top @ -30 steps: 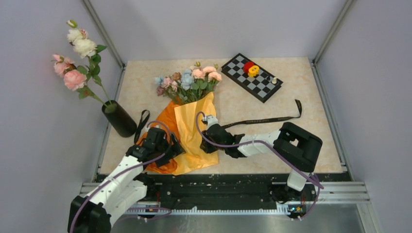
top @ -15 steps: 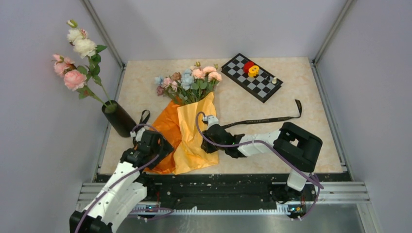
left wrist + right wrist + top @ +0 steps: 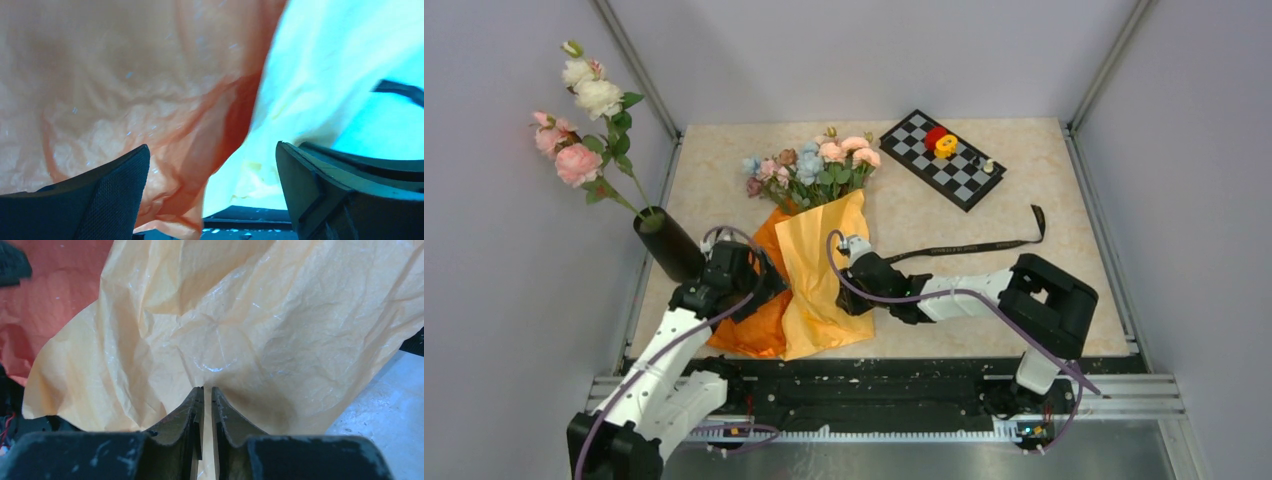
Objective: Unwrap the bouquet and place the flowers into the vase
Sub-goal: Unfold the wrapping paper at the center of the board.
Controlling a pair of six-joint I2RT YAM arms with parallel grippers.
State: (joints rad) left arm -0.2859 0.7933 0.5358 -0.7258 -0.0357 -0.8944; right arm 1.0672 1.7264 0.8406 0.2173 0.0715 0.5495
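Note:
The bouquet lies mid-table, its small pastel flowers pointing away from me. Its wrapping is spread loose in an orange sheet and a yellow sheet. My right gripper is shut on the yellow paper, which is pinched between its fingers. My left gripper stands open over the orange paper, one finger on each side of the paper's fold, holding nothing. The black vase stands tilted at the left edge, just left of my left gripper.
Long-stemmed pink and white roses stick out of the vase. A loose black ribbon lies right of the bouquet. A small chessboard with red and yellow pieces sits at the back right. Metal frame rails line the table sides.
My left gripper has moved a little farther from me toward the vase, still open. The right gripper keeps its pinch on the yellow paper.

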